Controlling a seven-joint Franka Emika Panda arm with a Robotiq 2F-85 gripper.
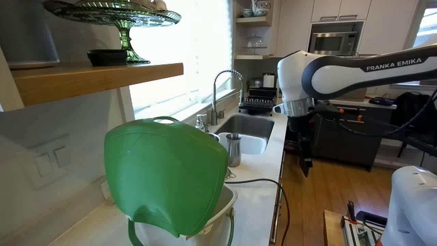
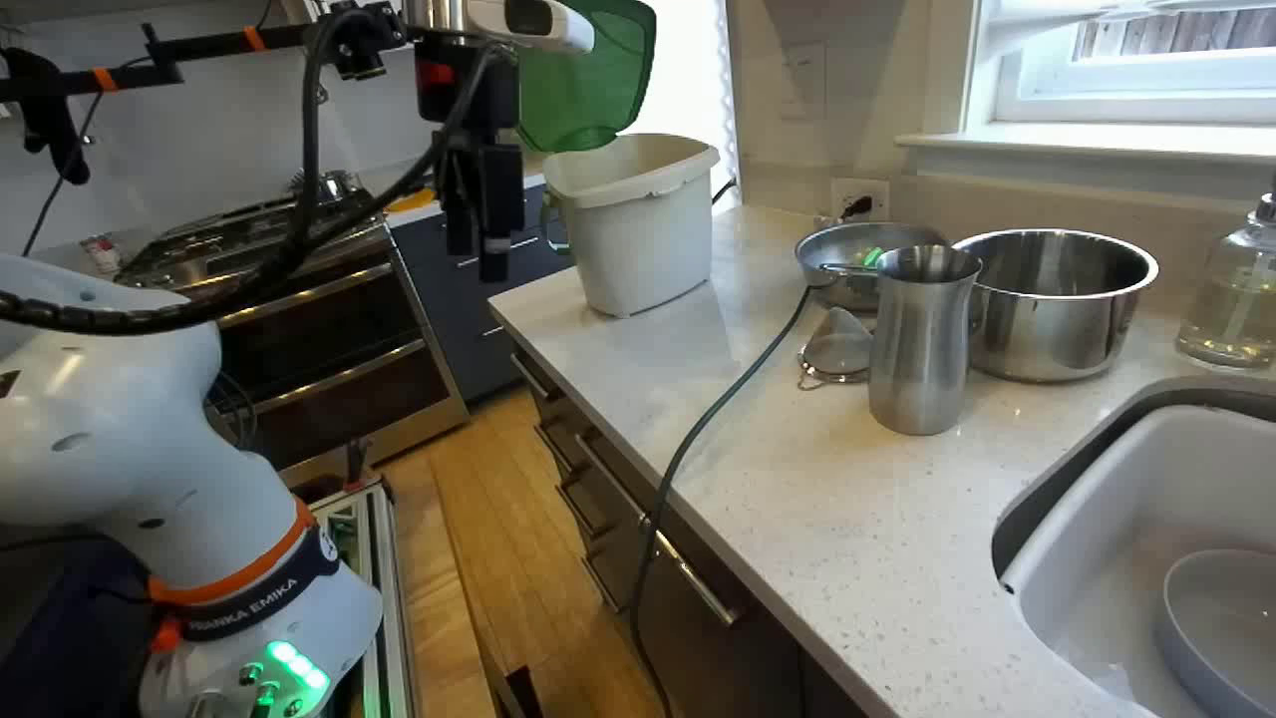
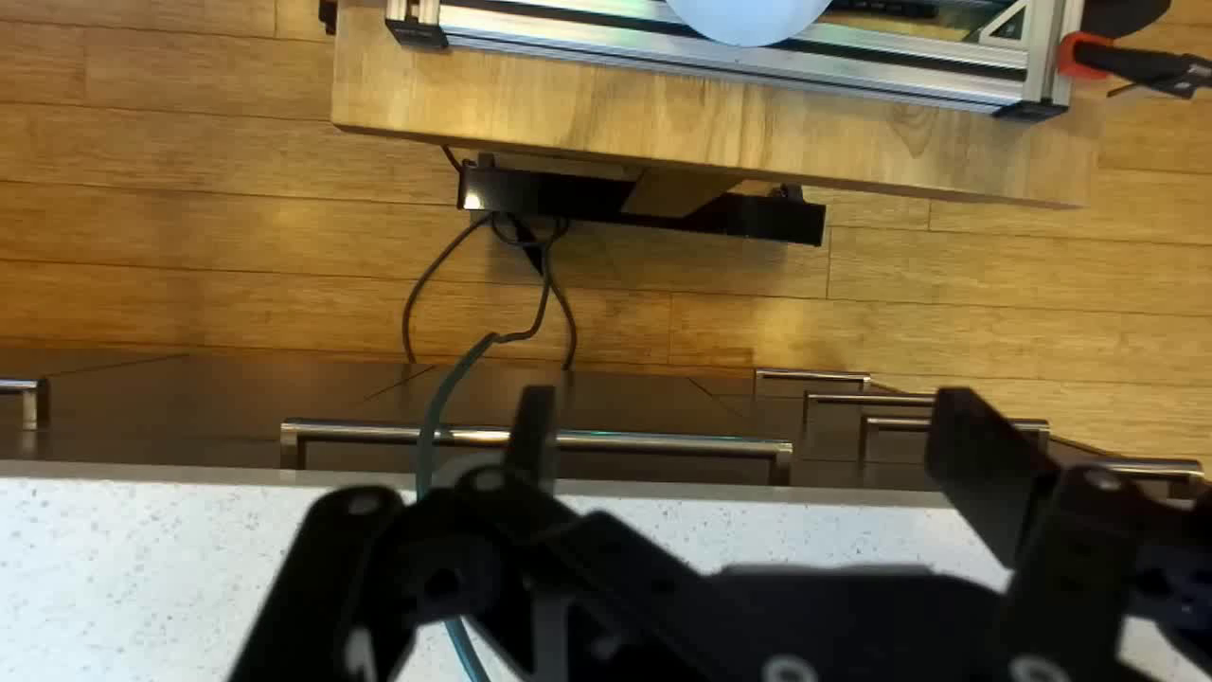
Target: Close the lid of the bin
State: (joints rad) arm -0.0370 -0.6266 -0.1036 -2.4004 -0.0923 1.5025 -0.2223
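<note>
The green plastic lid (image 1: pixel 164 171) stands raised and tilted at one edge of the bin; it also shows behind my wrist in an exterior view (image 2: pixel 598 80). The white bin (image 2: pixel 643 239) stands upright and open on the counter, with its pale wall partly hidden by the lid in an exterior view (image 1: pixel 222 205). My gripper (image 3: pixel 748 445) is open with nothing between its fingers, over the counter's edge in the wrist view. It points down in both exterior views (image 1: pixel 305 167) (image 2: pixel 480 259), apart from the lid and the bin. The wrist view shows neither lid nor bin.
A steel cup (image 2: pixel 922 344), a steel pot (image 2: pixel 1067 309), a steel bowl (image 2: pixel 847 284) and a small strainer (image 2: pixel 837 349) stand on the counter near the sink (image 2: pixel 1116 499). A cable (image 2: pixel 688 439) runs over the counter's edge. A wooden shelf (image 1: pixel 102 82) hangs above the lid.
</note>
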